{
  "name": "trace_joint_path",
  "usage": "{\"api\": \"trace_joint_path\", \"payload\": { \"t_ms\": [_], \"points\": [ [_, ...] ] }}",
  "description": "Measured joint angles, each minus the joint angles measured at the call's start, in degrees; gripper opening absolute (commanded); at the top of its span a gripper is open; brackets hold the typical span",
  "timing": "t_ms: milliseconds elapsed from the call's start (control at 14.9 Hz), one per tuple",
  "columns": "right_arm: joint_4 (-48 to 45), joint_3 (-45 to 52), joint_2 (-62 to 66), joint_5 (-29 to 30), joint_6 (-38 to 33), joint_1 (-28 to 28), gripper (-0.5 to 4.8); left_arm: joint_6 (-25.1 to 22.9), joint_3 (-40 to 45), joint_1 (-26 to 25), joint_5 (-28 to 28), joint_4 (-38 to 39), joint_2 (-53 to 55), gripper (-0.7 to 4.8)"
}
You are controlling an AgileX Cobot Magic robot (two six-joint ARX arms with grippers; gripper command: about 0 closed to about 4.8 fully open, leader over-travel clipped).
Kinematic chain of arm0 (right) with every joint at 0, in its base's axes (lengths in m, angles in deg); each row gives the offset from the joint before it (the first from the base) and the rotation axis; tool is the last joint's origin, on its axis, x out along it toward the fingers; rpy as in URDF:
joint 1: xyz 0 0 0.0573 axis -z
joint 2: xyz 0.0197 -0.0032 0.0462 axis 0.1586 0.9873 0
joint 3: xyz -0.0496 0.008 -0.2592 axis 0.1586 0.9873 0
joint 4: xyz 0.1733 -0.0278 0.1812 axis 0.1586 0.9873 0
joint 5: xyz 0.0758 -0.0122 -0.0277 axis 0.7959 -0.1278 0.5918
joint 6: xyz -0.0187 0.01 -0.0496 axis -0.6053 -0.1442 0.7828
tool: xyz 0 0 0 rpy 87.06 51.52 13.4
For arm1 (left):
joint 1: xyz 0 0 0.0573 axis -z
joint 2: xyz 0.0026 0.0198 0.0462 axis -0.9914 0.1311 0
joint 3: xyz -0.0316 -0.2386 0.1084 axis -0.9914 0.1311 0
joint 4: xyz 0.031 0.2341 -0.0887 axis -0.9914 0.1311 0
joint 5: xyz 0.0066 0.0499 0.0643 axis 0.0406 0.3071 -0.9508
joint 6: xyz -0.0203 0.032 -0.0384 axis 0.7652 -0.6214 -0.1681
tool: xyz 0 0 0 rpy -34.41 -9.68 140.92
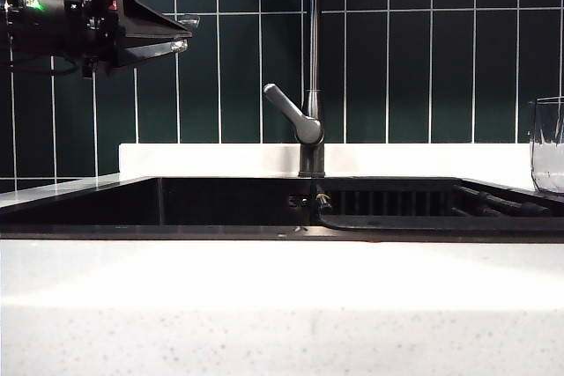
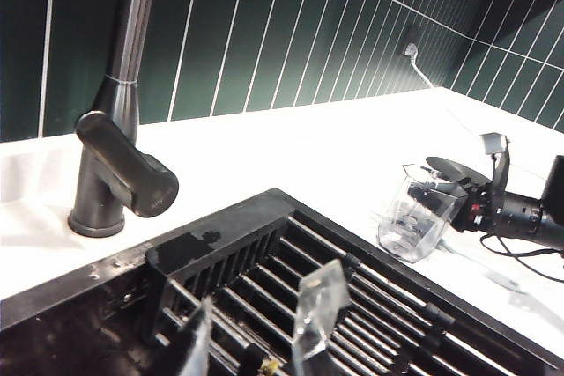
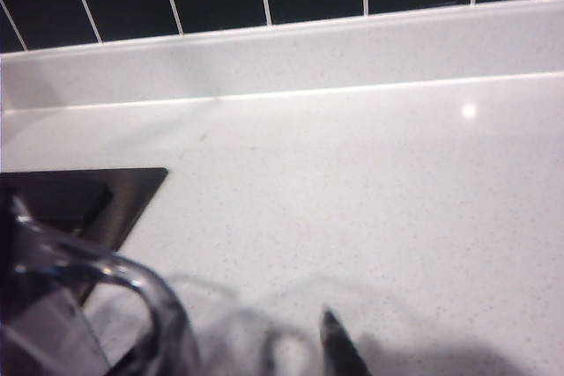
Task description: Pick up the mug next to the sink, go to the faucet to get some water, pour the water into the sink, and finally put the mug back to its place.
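Exterior view shows the mug (image 1: 548, 144) standing on the white surface (image 1: 282, 305) at the sink's (image 1: 220, 222) right edge, not lifted. Right end effector (image 2: 445, 184) reaches it with jaws part open, 1 finger inside the rim. Left end effector (image 1: 181, 33), narrow and empty, hovers left of the faucet (image 1: 310, 121). Filling, pouring and returning remain.

One mug (image 2: 414, 222), one faucet (image 1: 308, 121), one sink (image 1: 220, 228), two tools (image 1: 181, 33).

text: none legible | labels: none | brands: none | numbers: none
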Motion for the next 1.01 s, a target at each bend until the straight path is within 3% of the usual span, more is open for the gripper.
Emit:
{"api": "trace_joint_path", "payload": {
  "t_ms": [268,402,469,536,670,804,1006],
  "points": [
    [-0.1,-1.7,2.2,0.3,0.3,0.0,2.06,-1.1,0.0,0.0,0.0,0.3,0.0,1.25],
    [-0.1,-2.7,2.9,0.4,0.4,0.0,1.39,-1.4,0.0,0.0,0.0,0.4,0.3,1.25],
    [0.0,-2.7,2.9,0.6,0.4,0.0,0.70,-1.4,0.0,0.0,0.0,0.4,0.7,1.25],
    [0.0,-2.7,2.9,1.5,0.4,0.0,0.47,-1.4,0.0,0.0,0.0,0.4,1.2,1.25],
    [0.0,-2.7,2.9,2.3,0.4,0.0,0.39,-1.4,0.0,0.0,0.0,0.4,1.6,1.25],
    [0.7,-2.7,2.9,2.4,0.4,0.0,-0.07,-1.8,0.0,0.0,-0.1,0.4,1.7,1.25],
    [1.4,-2.6,2.9,2.4,0.1,0.0,-0.07,-2.5,0.0,0.0,-0.2,0.4,1.7,1.25]
  ]
}}
